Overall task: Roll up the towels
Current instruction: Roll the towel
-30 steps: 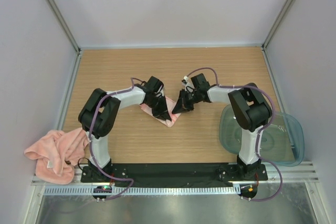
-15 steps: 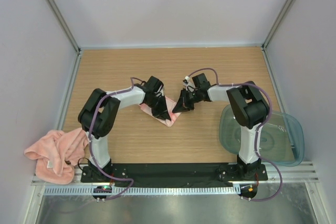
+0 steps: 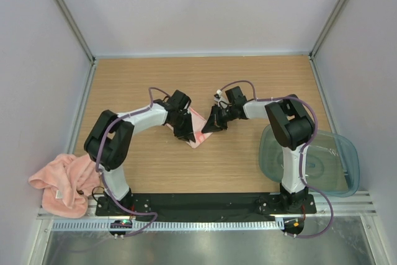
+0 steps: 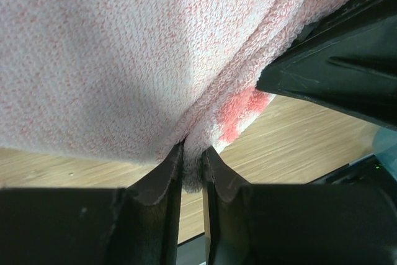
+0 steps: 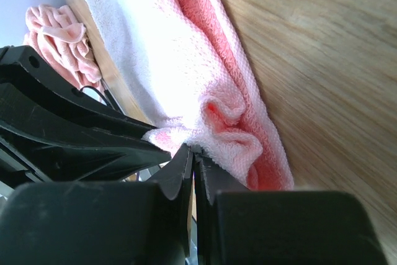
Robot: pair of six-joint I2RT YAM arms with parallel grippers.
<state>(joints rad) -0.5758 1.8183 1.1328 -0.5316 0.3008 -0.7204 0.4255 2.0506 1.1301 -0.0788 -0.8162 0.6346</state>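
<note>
- Now the towel point(image 3: 198, 130) lies near the middle of the table point(image 3: 267, 85), a small pink-and-white bundle between the two arms. It looks partly folded or rolled.
- At one end the left gripper point(image 4: 192, 164) is pinched almost shut on a fold of the towel, with cloth wedged between its fingers.
- Close by at the same end the right gripper point(image 5: 191, 156) is clamped on a curled, bunched edge that rests on the wood.
- Both grips sit low and close together, likely so the cloth turns evenly and the roll comes out tight, not skewed.
- Past the near left corner a second towel point(image 3: 59, 178) lies crumpled, probably waiting its turn.
- At the near right edge sits a tub point(image 3: 338, 169), apparently the place for finished rolls.
</note>
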